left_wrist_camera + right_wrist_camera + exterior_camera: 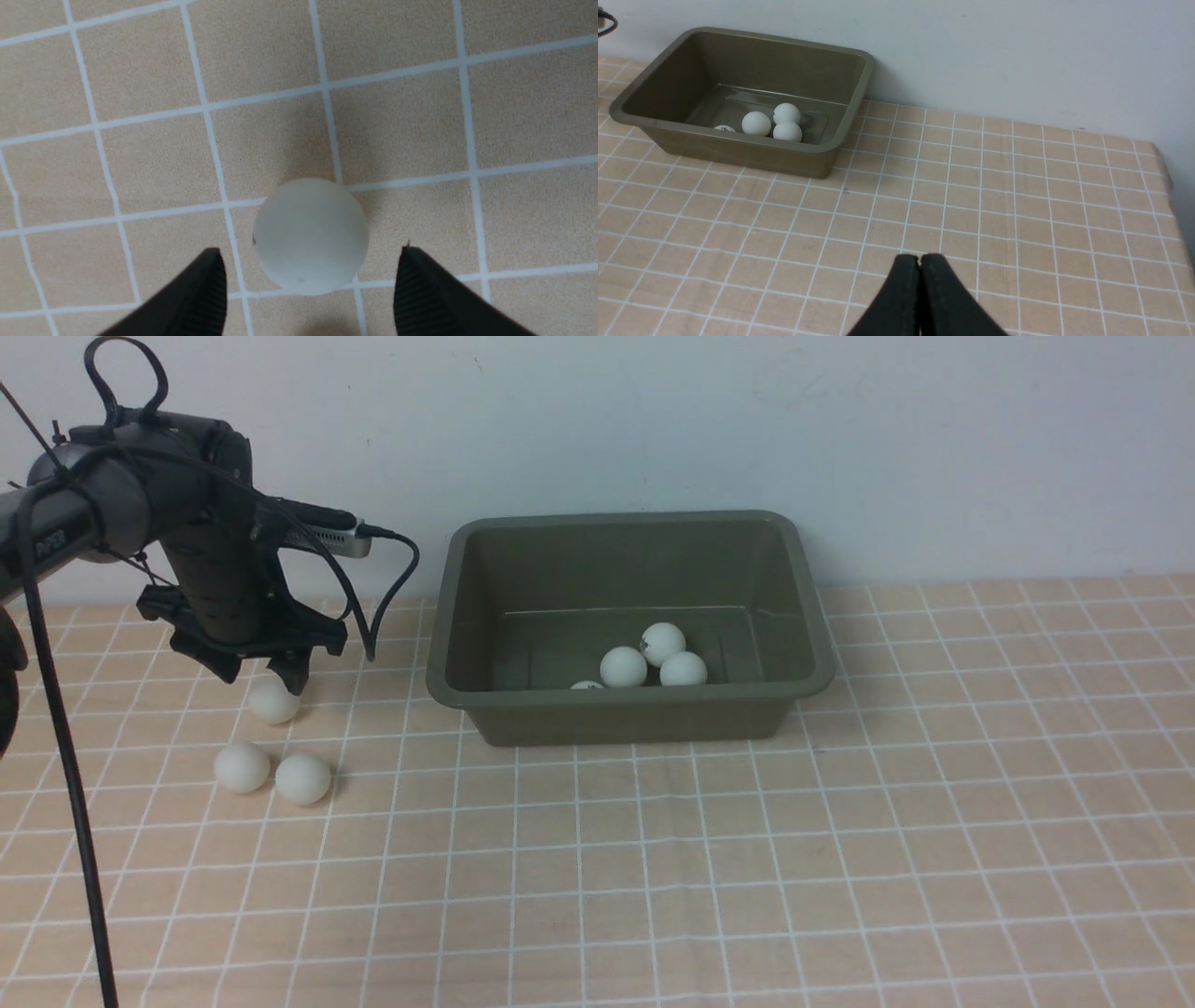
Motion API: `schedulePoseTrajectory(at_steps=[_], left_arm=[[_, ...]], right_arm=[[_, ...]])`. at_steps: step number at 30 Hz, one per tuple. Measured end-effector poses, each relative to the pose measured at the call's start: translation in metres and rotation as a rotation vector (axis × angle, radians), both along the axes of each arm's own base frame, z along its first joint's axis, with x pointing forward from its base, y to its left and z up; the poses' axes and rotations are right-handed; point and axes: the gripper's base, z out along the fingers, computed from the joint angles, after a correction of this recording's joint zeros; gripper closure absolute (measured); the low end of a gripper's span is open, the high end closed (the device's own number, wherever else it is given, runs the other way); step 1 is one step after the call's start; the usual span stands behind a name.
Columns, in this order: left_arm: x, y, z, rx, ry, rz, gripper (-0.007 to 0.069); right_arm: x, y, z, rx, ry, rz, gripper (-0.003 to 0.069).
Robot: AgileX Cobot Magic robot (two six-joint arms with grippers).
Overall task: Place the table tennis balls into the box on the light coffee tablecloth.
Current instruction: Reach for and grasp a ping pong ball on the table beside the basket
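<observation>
Over on the left of the bench, the left end effector hangs with its jaws spread wide and empty. One table tennis ball lies on the light coffee tablecloth just below, between the fingertips and untouched. A second ball and a third ball lie side by side, nearer the robot. Further right, the box holds four balls, one half hidden by its wall. Rightmost, the right end effector is pressed shut on nothing.
</observation>
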Motion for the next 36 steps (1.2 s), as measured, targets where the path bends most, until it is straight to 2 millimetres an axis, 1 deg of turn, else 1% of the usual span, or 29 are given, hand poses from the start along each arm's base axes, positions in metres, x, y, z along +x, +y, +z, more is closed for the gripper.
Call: schedulePoseTrajectory(at_steps=[5, 9, 11, 16, 19, 22, 27, 31, 33, 34, 35, 36], left_arm=[[0.0, 0.004, -0.001, -0.003, 0.004, 0.011, 0.0218], [-0.001, 0.011, -0.014, -0.01, 0.055, 0.035, 0.0218], [-0.001, 0.011, -0.02, -0.02, 0.07, 0.041, 0.0218], [0.002, 0.01, -0.023, -0.04, 0.054, 0.045, 0.0221], [0.003, 0.009, -0.025, -0.049, 0.047, 0.048, 0.025], [0.003, 0.008, -0.028, -0.058, 0.049, 0.051, 0.0308], [0.005, 0.007, -0.028, -0.067, 0.042, 0.053, 0.0316], [0.004, 0.008, -0.022, -0.057, 0.073, 0.055, 0.0316], [0.004, 0.009, -0.008, -0.049, 0.104, 0.06, 0.0316], [0.005, 0.009, -0.007, -0.049, 0.106, 0.06, 0.0316], [0.006, 0.008, 0.008, -0.062, 0.102, 0.066, 0.0316], [0.006, 0.007, 0.011, -0.068, 0.104, 0.066, 0.0316]], right_arm=[[0.0, 0.0, 0.0, 0.0, 0.004, 0.0, 0.0677], [0.0, 0.0, 0.0, 0.0, 0.004, 0.0, 0.0677], [0.0, 0.0, 0.0, 0.0, 0.004, 0.0, 0.0677], [0.0, 0.0, 0.0, -0.001, 0.004, 0.001, 0.0677], [0.0, 0.0, 0.0, -0.001, 0.004, 0.001, 0.0677], [0.0, 0.0, 0.0, -0.001, 0.004, 0.001, 0.0677], [0.0, 0.0, 0.0, -0.001, 0.004, 0.001, 0.0677], [0.0, 0.0, 0.0, -0.001, 0.004, 0.001, 0.0677], [0.0, 0.0, 0.0, -0.001, 0.004, 0.001, 0.0677], [0.0, 0.0, 0.0, -0.001, 0.004, 0.001, 0.0677], [0.0, 0.0, 0.0, -0.001, 0.004, 0.001, 0.0677], [0.0, 0.0, 0.0, -0.001, 0.004, 0.001, 0.0677]])
